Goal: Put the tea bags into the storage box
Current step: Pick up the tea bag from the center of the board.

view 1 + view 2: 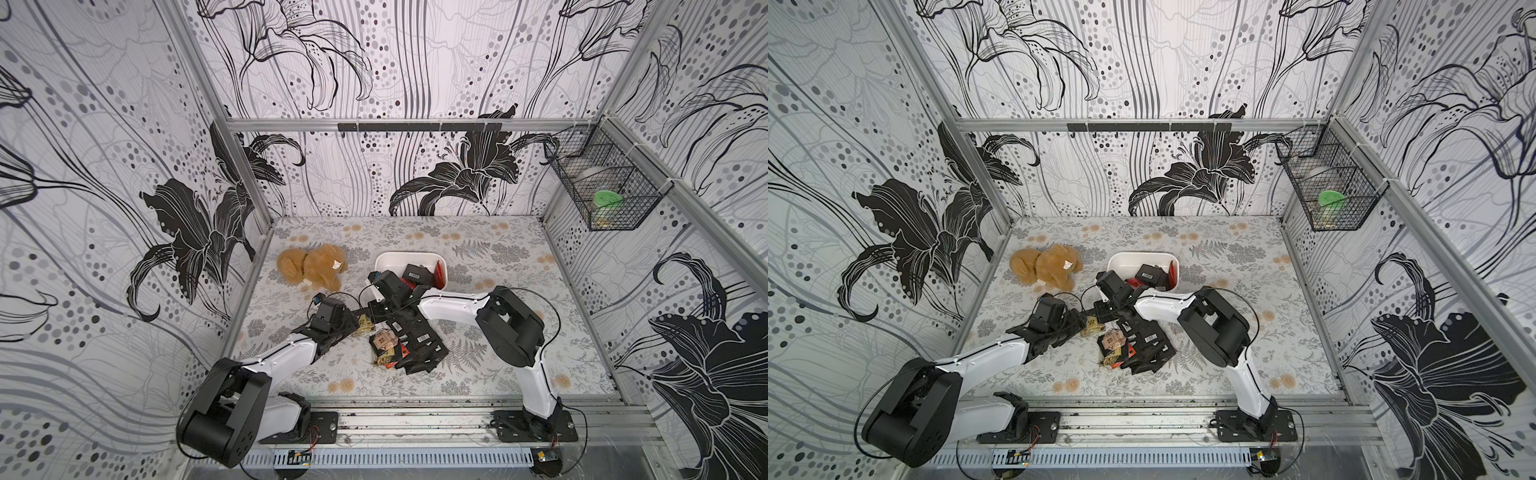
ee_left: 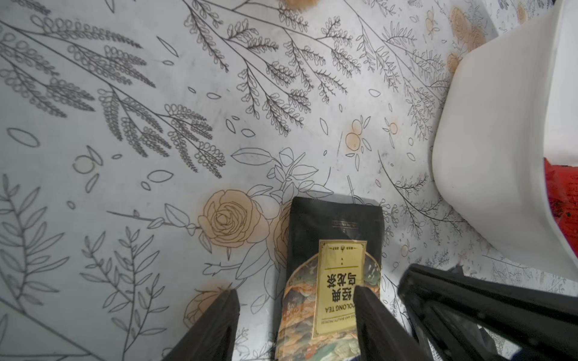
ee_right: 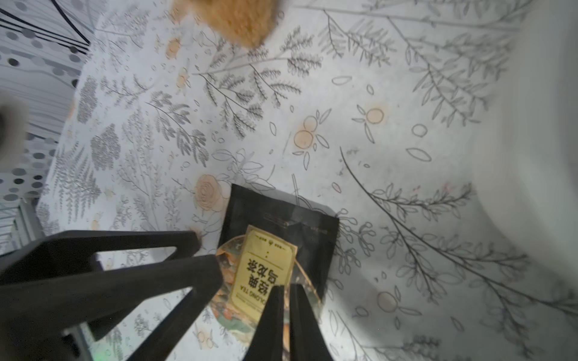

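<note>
One tea bag, black with a yellow label, lies on the floral table between both grippers. My left gripper is open and straddles it, with one finger clear of its edge. My right gripper is shut, its fingertips above the same tea bag beside the label. In both top views this bag sits in front of the white storage box, which holds several tea bags. A loose pile of tea bags lies under the right arm.
A brown plush toy lies left of the storage box. A black wire basket hangs on the right wall. The box's wall stands close beside the grippers.
</note>
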### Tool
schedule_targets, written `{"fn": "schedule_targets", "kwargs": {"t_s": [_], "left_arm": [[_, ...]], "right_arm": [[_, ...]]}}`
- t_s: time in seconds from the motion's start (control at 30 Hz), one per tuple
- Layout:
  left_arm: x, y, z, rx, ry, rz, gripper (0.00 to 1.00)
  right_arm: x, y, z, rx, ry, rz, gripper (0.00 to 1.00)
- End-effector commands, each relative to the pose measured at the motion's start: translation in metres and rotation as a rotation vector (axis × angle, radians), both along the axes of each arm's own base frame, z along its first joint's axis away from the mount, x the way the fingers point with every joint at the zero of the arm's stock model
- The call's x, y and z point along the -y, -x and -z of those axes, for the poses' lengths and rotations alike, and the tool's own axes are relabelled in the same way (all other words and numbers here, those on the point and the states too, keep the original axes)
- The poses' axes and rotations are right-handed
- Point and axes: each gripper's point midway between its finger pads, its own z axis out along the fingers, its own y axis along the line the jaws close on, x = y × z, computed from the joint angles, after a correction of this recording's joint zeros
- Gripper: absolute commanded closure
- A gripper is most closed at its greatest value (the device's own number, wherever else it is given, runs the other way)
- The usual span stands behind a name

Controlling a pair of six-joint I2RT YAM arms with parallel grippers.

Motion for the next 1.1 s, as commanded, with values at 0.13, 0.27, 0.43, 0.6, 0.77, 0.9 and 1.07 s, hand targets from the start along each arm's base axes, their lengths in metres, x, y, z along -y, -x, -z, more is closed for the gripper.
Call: {"fn": "schedule_targets", "kwargs": {"t_s": [0.13, 0.27, 0.43, 0.6, 0.77, 0.9, 1.07], "left_arm": [[0.004, 0.004, 0.012, -0.009, 0.016, 0.034, 0.38], [0.005, 0.007, 0.016, -0.015, 0.024, 0.043, 0.39], [0.006, 0.012, 0.023, -0.022, 0.036, 0.047, 0.4], [0.013, 0.017, 0.034, -0.044, 0.078, 0.068, 0.44], [0.018, 0.019, 0.039, -0.049, 0.107, 0.079, 0.47], [0.023, 0.018, 0.039, -0.048, 0.131, 0.095, 0.51], [0.026, 0.019, 0.04, -0.049, 0.145, 0.11, 0.57]], "right_arm": [[0.001, 0.004, 0.021, -0.057, 0.058, -0.003, 0.94], [0.008, 0.004, 0.03, -0.058, 0.095, 0.009, 0.95], [0.012, 0.007, 0.037, -0.07, 0.107, 0.011, 0.99], [0.014, 0.008, 0.039, -0.073, 0.111, 0.015, 1.0], [0.017, 0.009, 0.043, -0.075, 0.122, 0.017, 1.0], [0.019, 0.011, 0.045, -0.075, 0.127, 0.019, 1.0], [0.02, 0.011, 0.047, -0.079, 0.129, 0.022, 1.0]]}}
